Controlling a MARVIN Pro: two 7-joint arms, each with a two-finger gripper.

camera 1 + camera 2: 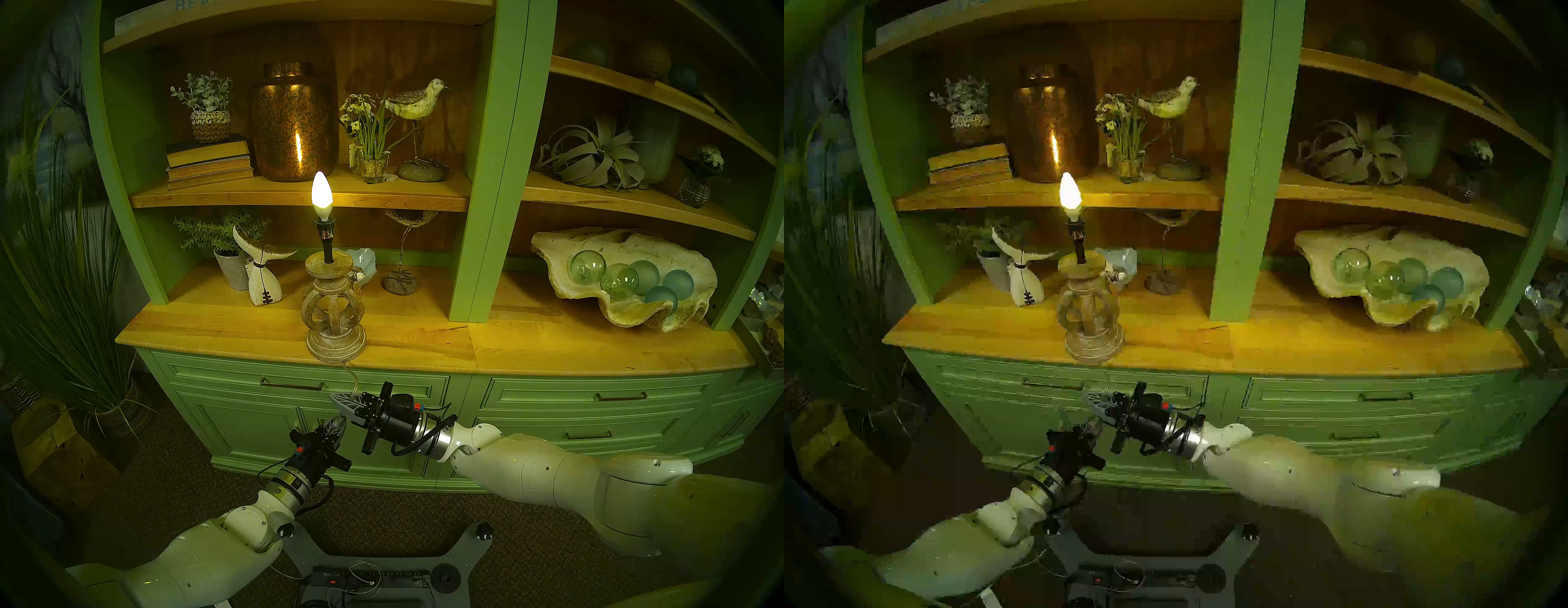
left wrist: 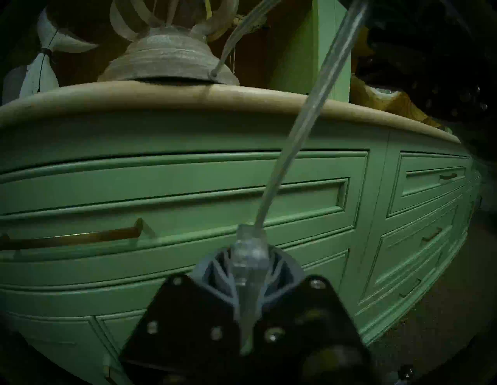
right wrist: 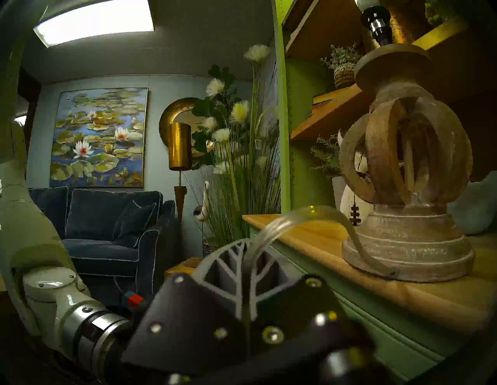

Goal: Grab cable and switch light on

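The light (image 1: 335,293) is glowing at the front edge of the wooden table (image 1: 551,348), its cable (image 1: 353,380) dropping over the edge. The right pincer (image 1: 345,402) is closed on that cable just below the edge. Beneath it, the left pincer (image 2: 248,264) is clamped on the clear inline switch (image 2: 248,250).
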